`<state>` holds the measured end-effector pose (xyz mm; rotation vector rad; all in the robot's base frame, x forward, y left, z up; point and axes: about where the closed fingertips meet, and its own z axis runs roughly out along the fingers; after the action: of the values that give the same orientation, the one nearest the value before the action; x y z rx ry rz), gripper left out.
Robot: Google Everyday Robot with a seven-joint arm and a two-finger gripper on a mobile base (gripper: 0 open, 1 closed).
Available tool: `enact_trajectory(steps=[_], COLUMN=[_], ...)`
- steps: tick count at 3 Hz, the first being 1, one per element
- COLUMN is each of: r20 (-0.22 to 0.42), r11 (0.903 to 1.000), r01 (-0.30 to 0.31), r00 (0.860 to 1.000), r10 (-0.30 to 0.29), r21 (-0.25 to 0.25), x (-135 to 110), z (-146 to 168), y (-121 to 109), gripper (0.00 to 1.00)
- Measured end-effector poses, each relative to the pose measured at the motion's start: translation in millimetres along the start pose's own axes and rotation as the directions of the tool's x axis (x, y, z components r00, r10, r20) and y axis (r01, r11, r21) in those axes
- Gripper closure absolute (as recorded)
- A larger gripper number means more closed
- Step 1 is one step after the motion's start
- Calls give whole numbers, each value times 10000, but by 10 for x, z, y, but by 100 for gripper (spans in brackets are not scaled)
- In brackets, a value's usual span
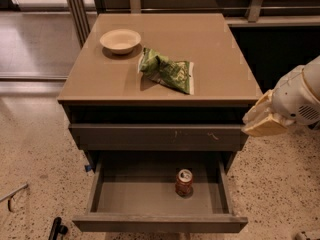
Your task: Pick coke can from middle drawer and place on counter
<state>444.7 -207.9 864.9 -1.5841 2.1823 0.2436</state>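
The coke can (184, 182), red with a silver top, stands upright on the grey floor of the open middle drawer (150, 196), right of its centre. The counter (215, 49) is the tan top of the dark cabinet above. My gripper (262, 120) is at the right, beside the cabinet's front right corner, at about the height of the closed upper drawer front. It is well above and to the right of the can and holds nothing that I can see.
A pale round bowl (120, 40) and a green snack bag (166, 70) lie on the counter's left and middle. The closed drawer front (155, 136) with pale scratches is above the open drawer. Speckled floor surrounds the cabinet; a railing runs behind it.
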Motion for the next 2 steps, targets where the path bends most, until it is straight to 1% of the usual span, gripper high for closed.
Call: enact_trajectory(steps=[1,2], r20=[1075,1136], r11=[9923,9907], r01=[-884,-959], r00=[9894,9878], r10=[976,1068], r21=[-868,-970], x=[302,316], z=[650,709], y=[115,120], gripper=[89,100])
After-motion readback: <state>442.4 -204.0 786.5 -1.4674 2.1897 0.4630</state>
